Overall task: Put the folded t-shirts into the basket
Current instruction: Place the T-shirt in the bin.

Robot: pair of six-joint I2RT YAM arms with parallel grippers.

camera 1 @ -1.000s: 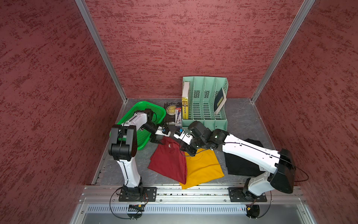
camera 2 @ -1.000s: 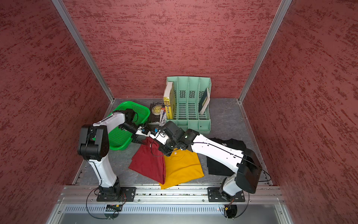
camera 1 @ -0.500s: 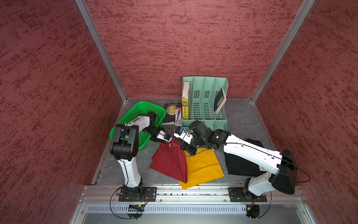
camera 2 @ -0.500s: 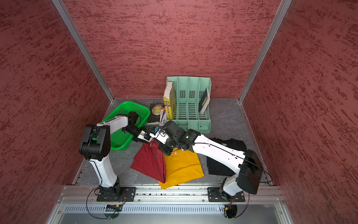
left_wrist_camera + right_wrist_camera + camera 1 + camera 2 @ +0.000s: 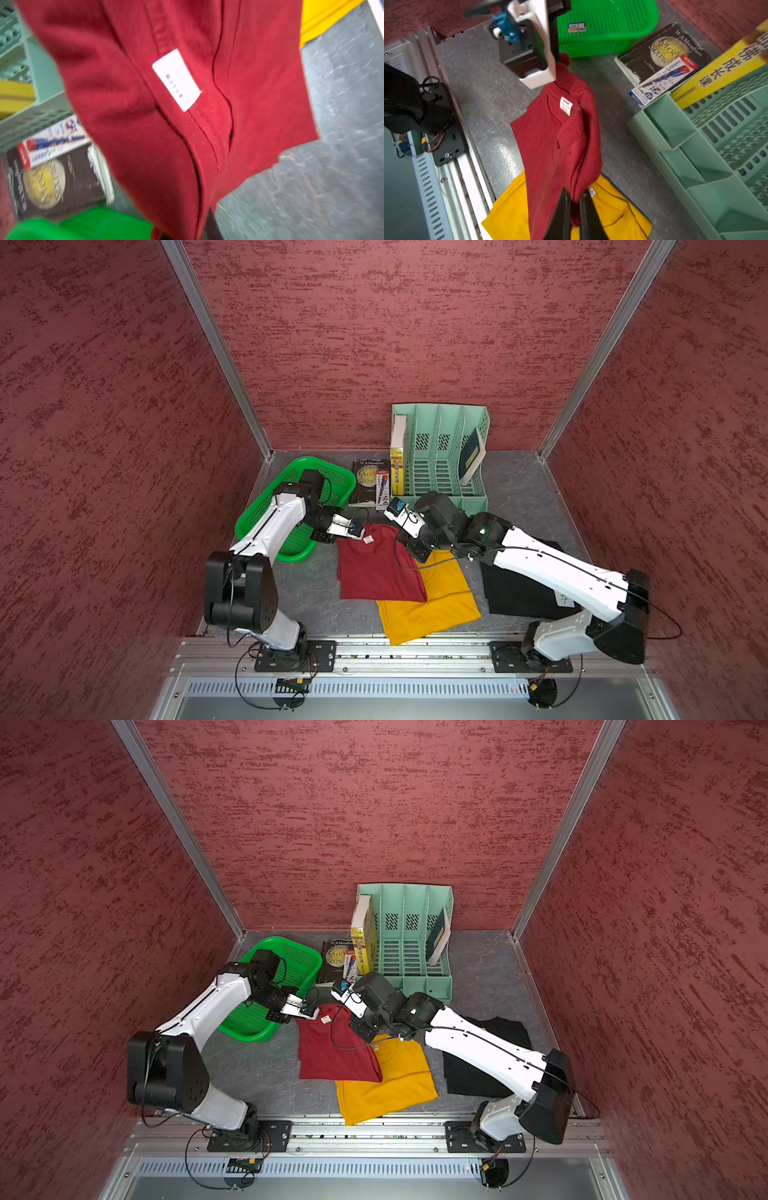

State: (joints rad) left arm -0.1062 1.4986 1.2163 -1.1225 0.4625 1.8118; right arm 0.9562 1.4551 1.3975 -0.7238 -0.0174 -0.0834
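Dark red t-shirt [image 5: 376, 568] has its collar end pinched by left pincer [image 5: 560, 57] and right pincer [image 5: 574, 204].

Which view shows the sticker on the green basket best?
The right wrist view: the sticker shows sharp and unobstructed on the basket. Both top views show the basket, but no sticker can be made out there. The left wrist view catches only a blurred green corner.
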